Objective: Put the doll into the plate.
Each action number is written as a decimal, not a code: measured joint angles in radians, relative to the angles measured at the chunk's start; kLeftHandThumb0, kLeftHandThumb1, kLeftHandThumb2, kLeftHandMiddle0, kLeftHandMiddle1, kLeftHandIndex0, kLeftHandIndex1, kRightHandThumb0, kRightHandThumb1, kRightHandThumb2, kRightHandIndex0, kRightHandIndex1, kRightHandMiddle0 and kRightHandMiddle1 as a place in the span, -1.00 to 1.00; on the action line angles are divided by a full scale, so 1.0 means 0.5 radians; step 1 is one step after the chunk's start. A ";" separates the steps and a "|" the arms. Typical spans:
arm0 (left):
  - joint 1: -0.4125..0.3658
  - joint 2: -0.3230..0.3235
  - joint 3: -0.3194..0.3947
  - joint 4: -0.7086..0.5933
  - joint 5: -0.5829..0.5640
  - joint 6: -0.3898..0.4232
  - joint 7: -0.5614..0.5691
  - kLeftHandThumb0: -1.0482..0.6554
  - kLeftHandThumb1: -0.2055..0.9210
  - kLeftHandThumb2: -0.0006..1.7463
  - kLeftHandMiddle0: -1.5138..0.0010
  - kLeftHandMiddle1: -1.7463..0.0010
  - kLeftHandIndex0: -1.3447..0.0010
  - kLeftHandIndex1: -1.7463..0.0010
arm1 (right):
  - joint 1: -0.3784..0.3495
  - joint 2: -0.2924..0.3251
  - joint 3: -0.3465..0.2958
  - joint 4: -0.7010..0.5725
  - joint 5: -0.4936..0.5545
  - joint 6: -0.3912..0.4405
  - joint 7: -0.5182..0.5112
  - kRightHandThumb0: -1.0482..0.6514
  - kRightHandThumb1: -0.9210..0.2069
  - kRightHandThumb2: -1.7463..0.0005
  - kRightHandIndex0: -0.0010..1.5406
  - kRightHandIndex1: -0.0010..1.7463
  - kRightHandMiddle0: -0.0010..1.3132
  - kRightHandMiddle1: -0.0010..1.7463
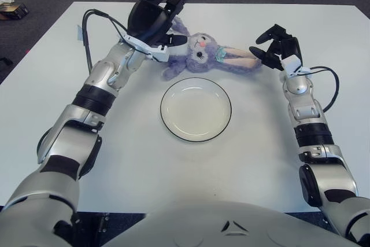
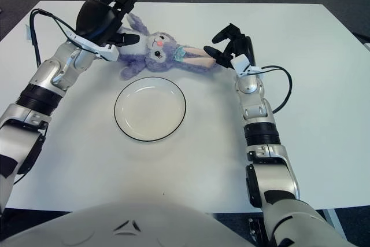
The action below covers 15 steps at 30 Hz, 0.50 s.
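A purple bunny doll [image 1: 202, 51] lies on its back on the white table, just beyond a white plate with a dark rim [image 1: 163, 111]. The plate holds nothing. My left hand [image 1: 173, 13] is at the doll's lower body on its left side, fingers spread upward and thumb pointing at the doll's head. My right hand [image 1: 267, 45] is at the doll's ear tips on the right, fingers loosely curved beside the ear tips without closing on them. The doll lies on the table between both hands.
The white table [image 1: 260, 160] reaches to its far edge just behind the hands. A black cable [image 1: 87, 33] loops off my left forearm and another [image 1: 332, 85] off my right wrist. A small dark object [image 1: 13, 10] lies on the floor at far left.
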 measured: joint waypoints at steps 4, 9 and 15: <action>0.008 0.008 0.019 -0.014 -0.001 0.001 0.000 -1.00 1.00 -0.03 0.46 0.97 0.42 0.91 | -0.022 -0.008 0.002 -0.013 -0.002 0.000 0.000 -0.20 -1.00 0.80 0.03 1.00 -0.13 0.56; 0.163 -0.018 0.149 -0.226 -0.026 0.061 0.086 -0.99 1.00 -0.03 0.38 0.97 0.34 0.92 | -0.069 -0.066 0.113 -0.013 -0.191 -0.002 0.007 -0.20 -1.00 0.80 -0.03 1.00 -0.13 0.56; 0.230 -0.044 0.201 -0.309 -0.020 0.094 0.164 -0.99 1.00 -0.03 0.35 0.97 0.31 0.92 | -0.137 -0.118 0.154 -0.013 -0.289 0.002 0.016 -0.20 -1.00 0.79 -0.04 1.00 -0.14 0.56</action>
